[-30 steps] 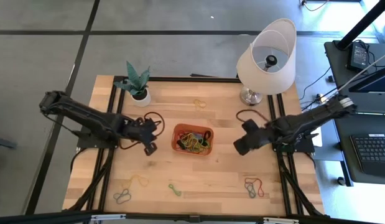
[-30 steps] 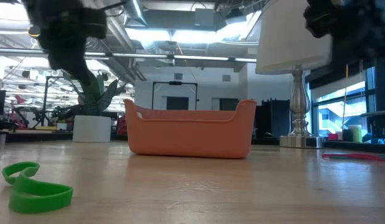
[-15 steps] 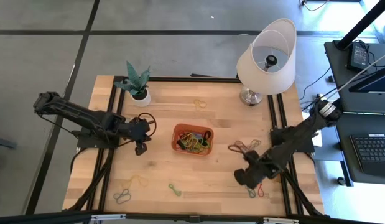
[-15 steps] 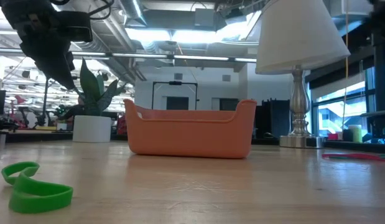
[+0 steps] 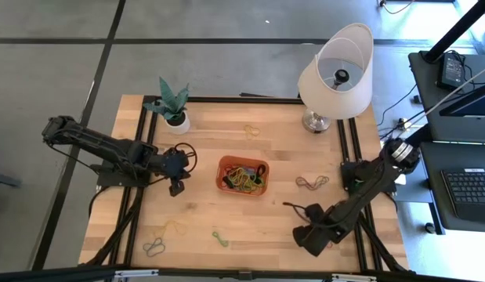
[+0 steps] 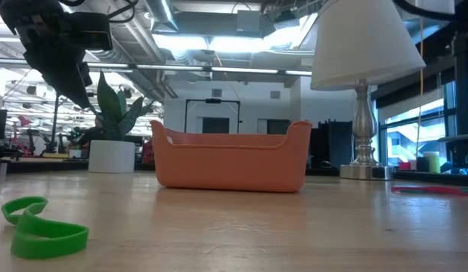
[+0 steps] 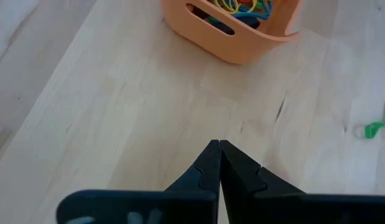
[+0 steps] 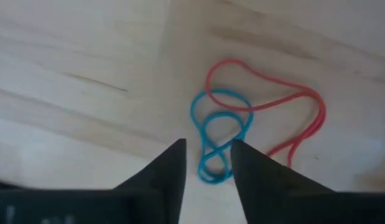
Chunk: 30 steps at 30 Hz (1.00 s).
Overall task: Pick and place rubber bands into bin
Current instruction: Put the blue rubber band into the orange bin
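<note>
While right tool (image 8: 206, 163) gapes over blue band (image 8: 218, 134), left tool (image 7: 218, 149) closed above pale wood table (image 7: 117, 118)

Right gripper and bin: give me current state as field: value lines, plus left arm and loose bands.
right gripper: open, low over the table's front right, fingers either side of a blue rubber band
red rubber band: overlaps the blue one, on the table
bin: mid-table, holds several coloured bands
left gripper: shut, empty, left of the bin
other loose bands: green band at the front, brown bands right of the bin
</note>
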Each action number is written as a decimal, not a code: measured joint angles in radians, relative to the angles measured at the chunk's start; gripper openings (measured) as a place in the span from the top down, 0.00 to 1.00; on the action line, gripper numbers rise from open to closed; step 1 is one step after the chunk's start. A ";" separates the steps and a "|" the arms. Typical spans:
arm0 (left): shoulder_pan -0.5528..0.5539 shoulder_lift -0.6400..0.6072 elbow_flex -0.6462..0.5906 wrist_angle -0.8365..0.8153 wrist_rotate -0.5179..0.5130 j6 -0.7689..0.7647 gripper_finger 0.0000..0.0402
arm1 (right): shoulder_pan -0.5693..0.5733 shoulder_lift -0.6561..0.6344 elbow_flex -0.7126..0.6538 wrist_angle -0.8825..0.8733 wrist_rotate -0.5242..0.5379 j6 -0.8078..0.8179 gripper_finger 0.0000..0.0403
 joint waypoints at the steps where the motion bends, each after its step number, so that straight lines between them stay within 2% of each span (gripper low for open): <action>1: 0.000 0.000 0.000 0.001 0.000 0.000 0.99 | 0.002 0.013 0.000 0.001 -0.003 0.000 0.66; 11: 0.000 0.000 0.000 0.019 0.000 -0.007 0.99 | 0.012 0.107 0.000 0.020 -0.022 -0.002 0.49; 18: 0.000 0.000 0.000 0.020 0.000 0.007 1.00 | 0.031 0.169 0.005 0.058 -0.049 0.053 0.47; 21: 0.000 0.000 0.000 0.020 0.002 0.002 0.99 | 0.030 0.170 0.005 0.072 -0.059 0.079 0.53; 23: 0.000 0.000 0.000 0.020 0.009 -0.005 1.00 | 0.028 0.170 0.021 0.067 -0.065 0.074 0.60; 30: 0.000 0.000 0.000 0.021 0.055 -0.011 0.99 | 0.031 0.182 0.087 0.033 -0.083 -0.009 0.95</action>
